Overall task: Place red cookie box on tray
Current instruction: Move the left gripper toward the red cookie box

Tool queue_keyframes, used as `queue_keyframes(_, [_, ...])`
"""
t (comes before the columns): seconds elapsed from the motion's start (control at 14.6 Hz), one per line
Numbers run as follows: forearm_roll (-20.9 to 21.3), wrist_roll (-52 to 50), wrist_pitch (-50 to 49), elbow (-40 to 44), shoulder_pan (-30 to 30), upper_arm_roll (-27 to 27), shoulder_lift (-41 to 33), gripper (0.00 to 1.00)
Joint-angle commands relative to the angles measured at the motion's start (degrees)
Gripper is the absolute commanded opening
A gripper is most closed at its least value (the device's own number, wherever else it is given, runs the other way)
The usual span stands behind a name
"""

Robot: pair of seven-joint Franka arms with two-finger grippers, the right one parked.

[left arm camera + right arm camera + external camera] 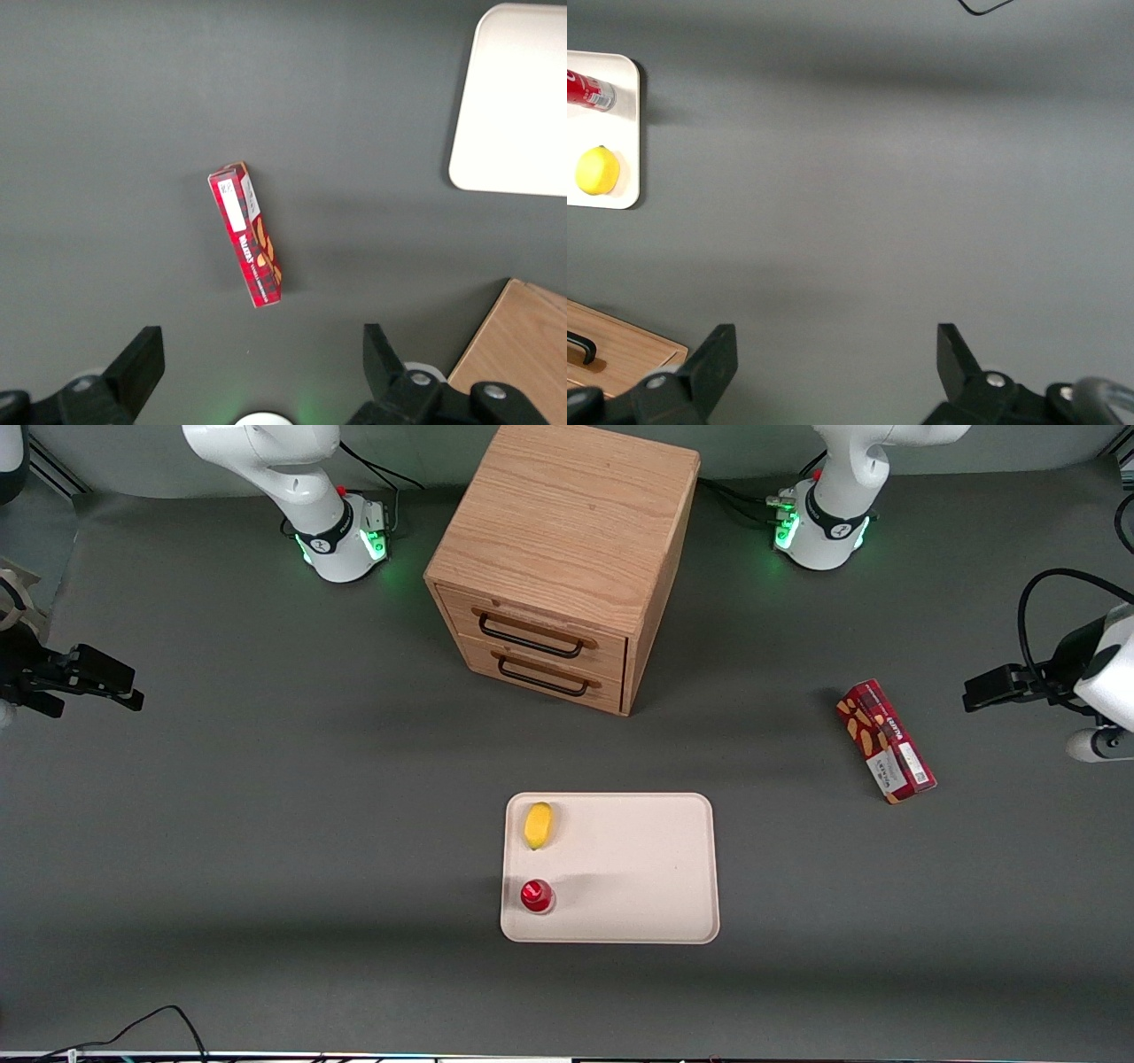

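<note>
The red cookie box (885, 741) (247, 233) lies flat on the grey table (266, 824), toward the working arm's end and well apart from the tray (638, 868) (518, 106) — bare table between them. A wooden drawer cabinet (558, 567) stands farther from the camera than the tray. The tray holds a lemon (538, 825) and a small red-capped item (536, 895). The left gripper (997, 688) (261, 367) hangs near the box, touching nothing — fingers spread wide

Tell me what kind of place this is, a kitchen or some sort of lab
Most likely a robot lab bench, not a kitchen: a grey mat covers the table, with props laid out, a wooden drawer cabinet, a tray and a red cookie box. The left arm's hand hangs open beside the box.
</note>
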Motion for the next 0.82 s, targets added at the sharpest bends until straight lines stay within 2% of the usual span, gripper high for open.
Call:
queue_keyframes(0.0, [2.1,-0.23,-0.68,-0.5,-0.7,-0.13,0.22,1.0])
queue_keyframes(0.21, [2.1,0.03,4.66,-7.07,0.09,0.65,-0.22,1.0])
queue_keyframes(0.34, [1.14,0.65,9.06,-11.74,0.36,3.28,-0.57,1.0])
queue_keyframes(0.75, [1.22,0.74,34.96,-35.27,0.62,5.84,-4.44,1.0])
